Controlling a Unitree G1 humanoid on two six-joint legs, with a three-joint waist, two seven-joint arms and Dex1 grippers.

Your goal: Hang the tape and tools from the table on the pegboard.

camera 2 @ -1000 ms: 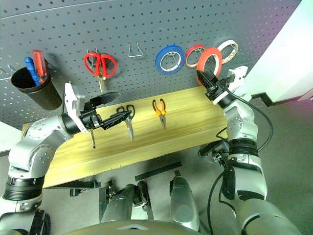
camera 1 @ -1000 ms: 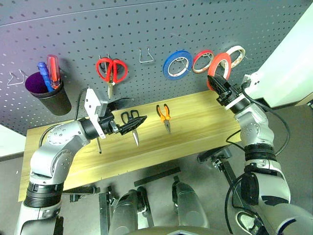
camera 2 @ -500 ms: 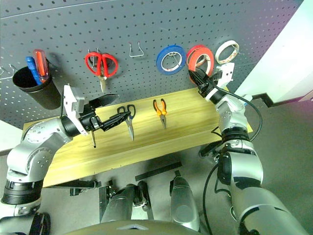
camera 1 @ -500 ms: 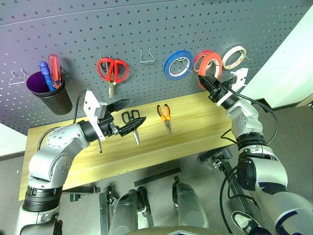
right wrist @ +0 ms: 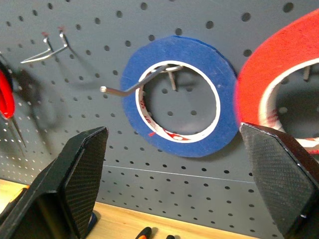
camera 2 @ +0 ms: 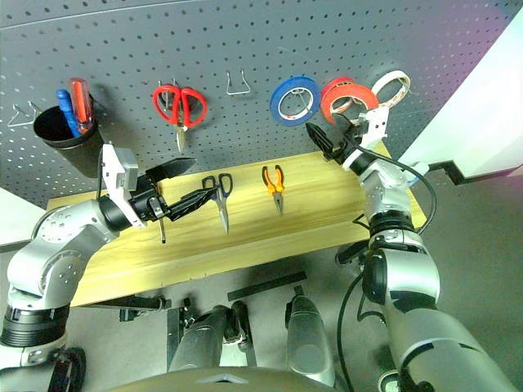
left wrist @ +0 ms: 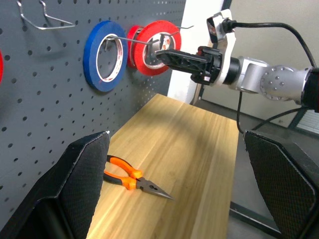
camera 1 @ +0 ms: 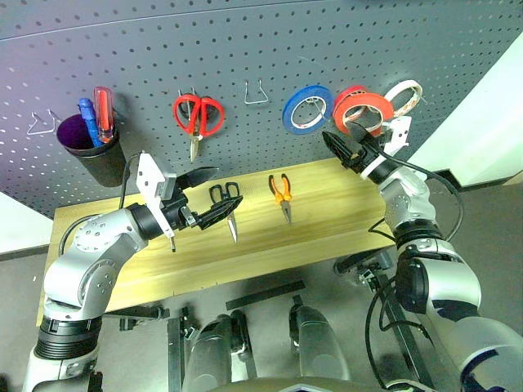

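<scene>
Tape (camera 1: 360, 107) is hanging on the pegboard (camera 1: 245, 49) just beyond the wide-apart right gripper (camera 1: 341, 148), while pliers (camera 1: 281, 189), scissors (camera 1: 226, 200) and screwdriver (camera 2: 162, 229) are lying on the table (camera 1: 327, 214) by the empty, spread left gripper (camera 1: 214, 196), awaiting hanging.

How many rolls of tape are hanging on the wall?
4, in a row on the pegboard: a blue roll, a smaller red roll mostly hidden behind the wide orange-red tape, and a pale roll farthest right.

The pliers (camera 1: 280, 191) are laid on the table (camera 1: 343, 212), at three o'clock of the scissors (camera 1: 228, 204). The tape (camera 1: 361, 106) is hung on the pegboard (camera 1: 270, 41), at three o'clock of another tape roll (camera 1: 306, 109).
</scene>
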